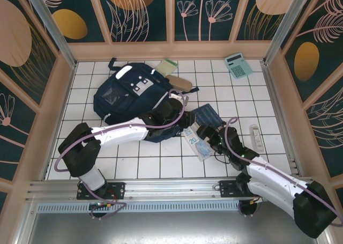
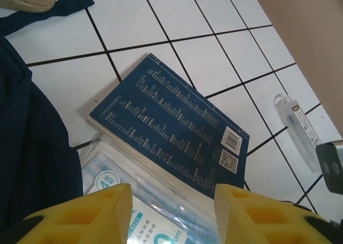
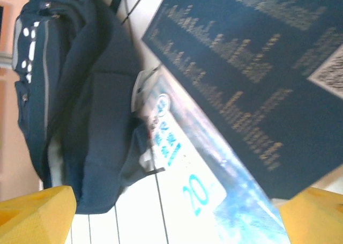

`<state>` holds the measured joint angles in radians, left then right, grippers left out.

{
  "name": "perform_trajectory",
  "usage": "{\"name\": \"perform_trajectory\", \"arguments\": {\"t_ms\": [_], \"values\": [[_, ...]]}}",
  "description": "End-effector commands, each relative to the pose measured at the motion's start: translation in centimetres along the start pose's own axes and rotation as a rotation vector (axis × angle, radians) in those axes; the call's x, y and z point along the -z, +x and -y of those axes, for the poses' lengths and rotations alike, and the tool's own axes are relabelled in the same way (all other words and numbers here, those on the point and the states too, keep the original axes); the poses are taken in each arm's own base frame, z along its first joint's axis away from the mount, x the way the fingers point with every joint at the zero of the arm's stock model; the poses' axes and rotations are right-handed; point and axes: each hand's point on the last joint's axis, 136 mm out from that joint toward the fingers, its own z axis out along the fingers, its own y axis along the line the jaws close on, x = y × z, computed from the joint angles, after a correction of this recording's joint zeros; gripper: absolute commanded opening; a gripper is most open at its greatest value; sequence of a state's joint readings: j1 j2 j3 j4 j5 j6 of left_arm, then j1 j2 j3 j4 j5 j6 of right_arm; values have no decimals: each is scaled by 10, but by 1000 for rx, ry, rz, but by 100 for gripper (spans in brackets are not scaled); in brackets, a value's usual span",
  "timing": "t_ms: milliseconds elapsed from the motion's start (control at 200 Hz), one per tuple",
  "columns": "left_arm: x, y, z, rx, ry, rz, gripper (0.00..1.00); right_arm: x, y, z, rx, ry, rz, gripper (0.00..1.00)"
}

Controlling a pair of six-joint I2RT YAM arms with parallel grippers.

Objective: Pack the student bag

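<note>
At the table [image 1: 134, 166] centre, the left gripper [image 2: 172, 201], half-spread and empty, and the right gripper [image 3: 177, 201], spread wide, are crowding the book [image 1: 208, 115] and packet [image 1: 197, 146], risking a collision beside the bag [image 1: 128, 94].

open tiles [image 1: 144, 166] near left, student bag [image 1: 126, 94], book [image 1: 208, 115] and packet [image 1: 196, 145] crowding centre

My left arm [image 1: 115, 132] and right arm [image 1: 268, 175] wear white shells with black joints; a lilac cable [image 1: 68, 147] loops along each; my left claw [image 2: 172, 212] and right claw [image 3: 177, 214] have blocky yellow fingers [image 2: 91, 214].
</note>
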<state>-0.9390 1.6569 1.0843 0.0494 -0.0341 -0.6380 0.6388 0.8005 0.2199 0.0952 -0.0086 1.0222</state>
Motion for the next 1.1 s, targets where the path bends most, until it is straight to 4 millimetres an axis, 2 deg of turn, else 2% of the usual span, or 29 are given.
{"name": "perform_trajectory", "arguments": {"t_ms": [0,150,225,255,325,395,515,656,711,851,961,1061,1091], "values": [[-6,9,-2,28,5,-11,40,7,-21,-27,68,-32,71,97],[-13,17,-1,58,14,-22,33,20,-42,-7,144,131,136,97],[-16,18,1,73,15,-24,23,22,-49,-2,168,158,124,95],[-16,16,2,78,17,-19,23,22,-47,-2,182,155,105,94],[-26,25,-4,90,-5,-36,23,27,-59,2,174,172,131,94],[-31,31,-1,104,2,-45,24,32,-70,4,179,190,166,95],[-45,44,0,116,-17,-74,22,33,-82,-6,211,157,170,96],[-47,44,-3,131,-29,-63,22,33,-90,-22,249,121,162,96],[-49,45,-3,130,-28,-68,22,34,-94,-22,255,134,176,96],[-61,54,5,141,0,-103,22,27,-104,-3,255,204,180,97],[-71,56,12,132,11,-116,16,16,-110,9,240,205,169,97],[-82,59,13,134,-3,-129,15,8,-117,18,218,199,165,93],[-86,61,10,137,-17,-135,11,6,-118,21,212,201,158,90]]}}
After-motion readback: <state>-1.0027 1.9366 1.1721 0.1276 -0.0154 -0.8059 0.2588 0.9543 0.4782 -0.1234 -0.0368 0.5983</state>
